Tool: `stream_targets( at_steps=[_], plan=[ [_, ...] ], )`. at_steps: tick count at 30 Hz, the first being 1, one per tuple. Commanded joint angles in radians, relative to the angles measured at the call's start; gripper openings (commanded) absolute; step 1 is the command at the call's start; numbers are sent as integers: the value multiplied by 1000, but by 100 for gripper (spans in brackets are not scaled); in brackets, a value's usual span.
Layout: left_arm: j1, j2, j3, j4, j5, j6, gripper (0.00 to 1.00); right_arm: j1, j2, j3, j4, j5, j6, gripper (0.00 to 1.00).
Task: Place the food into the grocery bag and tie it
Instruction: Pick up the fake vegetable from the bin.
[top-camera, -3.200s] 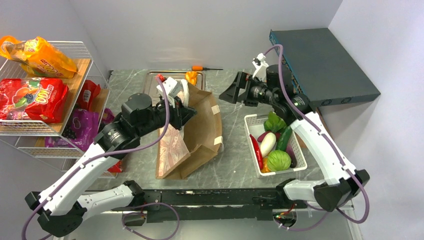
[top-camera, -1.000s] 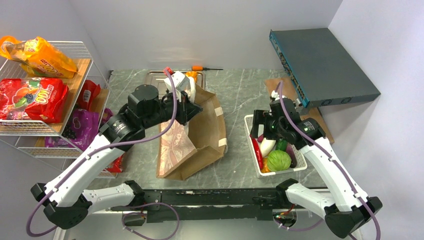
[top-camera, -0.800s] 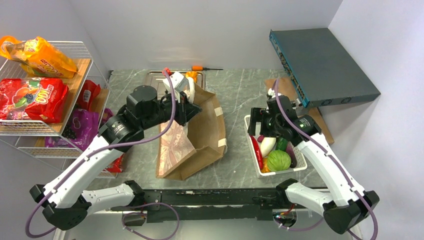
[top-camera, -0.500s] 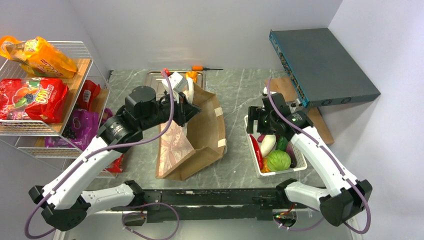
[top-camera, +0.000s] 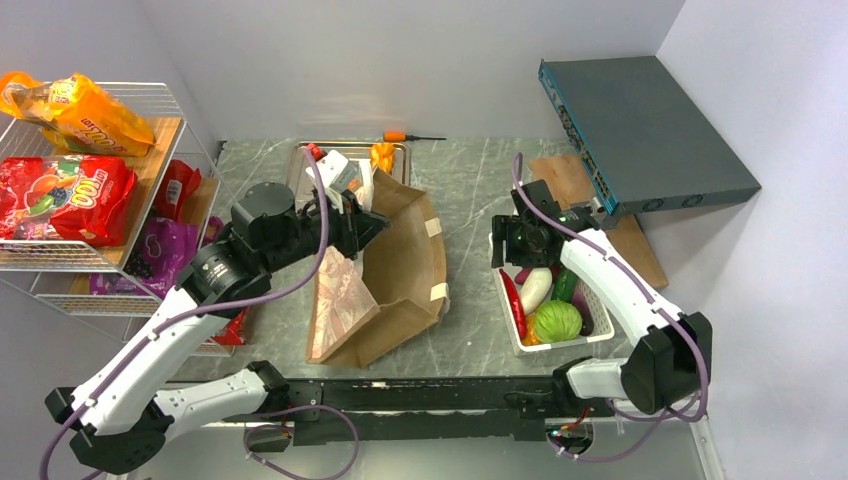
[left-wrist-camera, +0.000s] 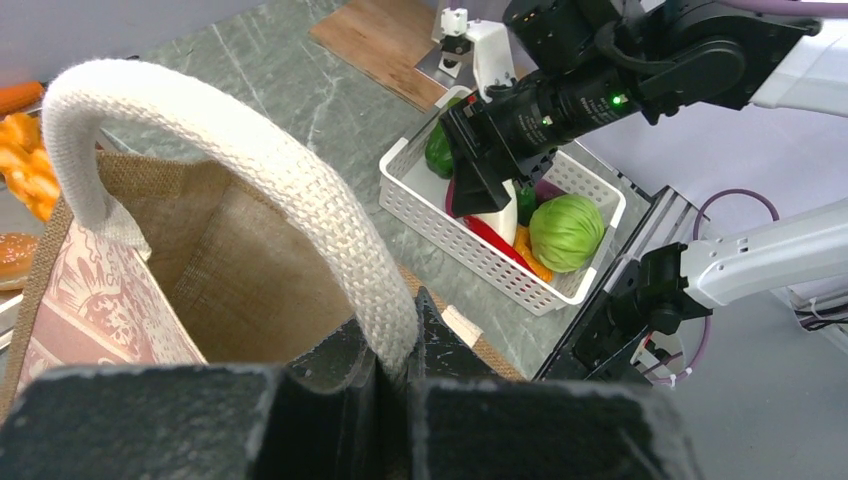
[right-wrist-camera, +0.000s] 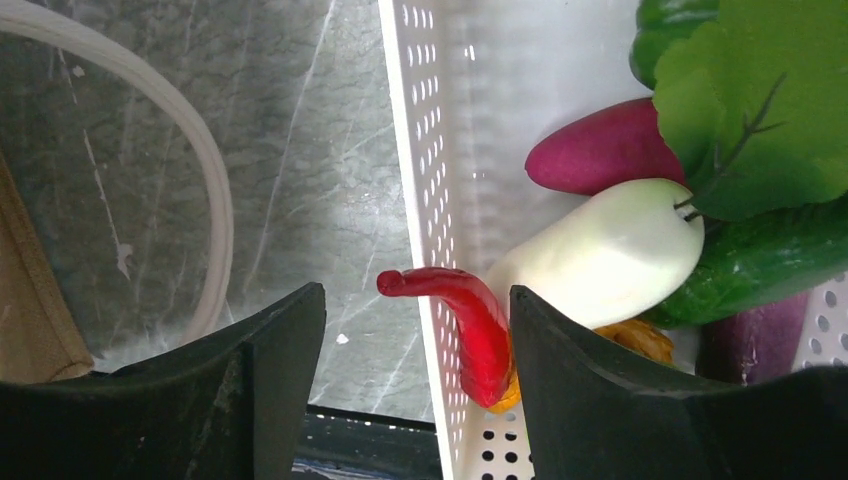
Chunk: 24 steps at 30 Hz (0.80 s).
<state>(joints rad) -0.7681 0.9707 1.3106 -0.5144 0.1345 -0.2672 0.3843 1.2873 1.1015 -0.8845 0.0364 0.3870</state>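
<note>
The left tool (left-wrist-camera: 395, 362) is pressed together on the thick white woven loop handle (left-wrist-camera: 250, 150) of the brown, coarse-weave grocery bag (top-camera: 400, 270), pinching the cord where it arches up out of the fingers; the bag hangs just below and ahead of that tool, its mouth gaping and its rough fabric lining (left-wrist-camera: 250, 280) in view; its long body slopes away from the tool down onto the grey veined marble desk (top-camera: 480, 190), bottom end toward the arm bases.

The right tool (right-wrist-camera: 415, 300) is spread, its two dark fingers straddling the perforated wall of the white plastic basket (right-wrist-camera: 420, 150): the left finger over bare desk, the right finger inside the basket; between them lies the glossy red chili (right-wrist-camera: 470, 320), nearer the right finger, its long axis running back toward the tool and its thin hooked tip curling over the wall toward the left finger; whether either finger touches it cannot be told.

Just beyond the right finger rest a smooth pale white tapered vegetable (right-wrist-camera: 610, 250), a matt purple-red tuber (right-wrist-camera: 600, 155), a dark green cucumber (right-wrist-camera: 770, 260) and a flat green leaf (right-wrist-camera: 760, 110); a round light green cabbage (top-camera: 558, 320) sits behind the tool; the bag's second white loop (right-wrist-camera: 200, 170) curves past the left finger.
</note>
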Motion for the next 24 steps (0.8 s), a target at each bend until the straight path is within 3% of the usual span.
stream_targets(
  at_steps=[1,8,15,24],
  plan=[
    [3,-21,6,56,-20,5,0,-7,34,-13,48,-32,-27,68],
    [3,-4,21,53,-18,11,0,-9,58,-41,67,-32,-28,61],
    [2,8,21,59,-12,11,0,-13,74,-74,94,-24,-49,47],
    [4,11,24,57,-12,19,0,-15,99,-64,102,-13,-81,41]
  ],
)
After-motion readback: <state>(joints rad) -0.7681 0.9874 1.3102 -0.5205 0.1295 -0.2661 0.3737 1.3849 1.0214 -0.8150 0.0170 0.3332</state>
